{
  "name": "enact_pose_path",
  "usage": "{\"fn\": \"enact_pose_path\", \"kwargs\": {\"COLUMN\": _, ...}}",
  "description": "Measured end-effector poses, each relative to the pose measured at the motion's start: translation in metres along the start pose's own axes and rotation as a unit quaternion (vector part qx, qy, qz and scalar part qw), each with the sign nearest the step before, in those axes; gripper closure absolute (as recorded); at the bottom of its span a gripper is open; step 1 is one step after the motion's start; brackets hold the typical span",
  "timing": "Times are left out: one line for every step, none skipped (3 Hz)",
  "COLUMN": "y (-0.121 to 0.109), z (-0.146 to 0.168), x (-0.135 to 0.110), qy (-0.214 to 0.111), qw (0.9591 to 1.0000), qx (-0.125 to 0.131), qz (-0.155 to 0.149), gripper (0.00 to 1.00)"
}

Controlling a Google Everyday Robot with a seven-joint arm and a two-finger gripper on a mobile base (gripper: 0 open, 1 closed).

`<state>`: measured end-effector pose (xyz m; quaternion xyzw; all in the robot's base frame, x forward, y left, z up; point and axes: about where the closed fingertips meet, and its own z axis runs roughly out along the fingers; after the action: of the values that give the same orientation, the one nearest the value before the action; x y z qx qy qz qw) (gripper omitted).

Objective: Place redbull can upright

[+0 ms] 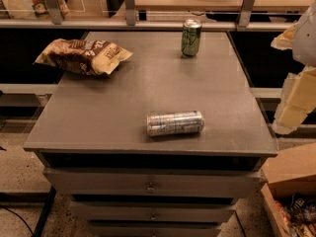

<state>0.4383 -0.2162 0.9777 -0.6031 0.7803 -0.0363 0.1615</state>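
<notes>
The redbull can (175,123) lies on its side near the front edge of the grey cabinet top (98,117), its length running left to right. It is silver with blue patches. My gripper (296,100) hangs at the right edge of the view, beyond the right side of the cabinet top and well to the right of the can. It touches nothing and holds nothing that shows.
A green can (191,37) stands upright at the back of the top, right of centre. A brown chip bag (81,56) lies at the back left. Drawers sit below the top. A cardboard box (291,181) stands on the floor at the right.
</notes>
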Motion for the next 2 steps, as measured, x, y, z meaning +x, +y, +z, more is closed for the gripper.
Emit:
{"fn": "enact_pose_path", "kwargs": {"y": 0.000, "z": 0.000, "x": 0.000, "qy": 0.000, "qw": 1.0000, "qx": 0.000, "qz": 0.000, "gripper": 0.00}}
{"fn": "enact_pose_path", "kwargs": {"y": -0.002, "z": 0.019, "x": -0.013, "qy": 0.007, "qw": 0.9997, "qx": -0.019, "qz": -0.016, "gripper": 0.00}}
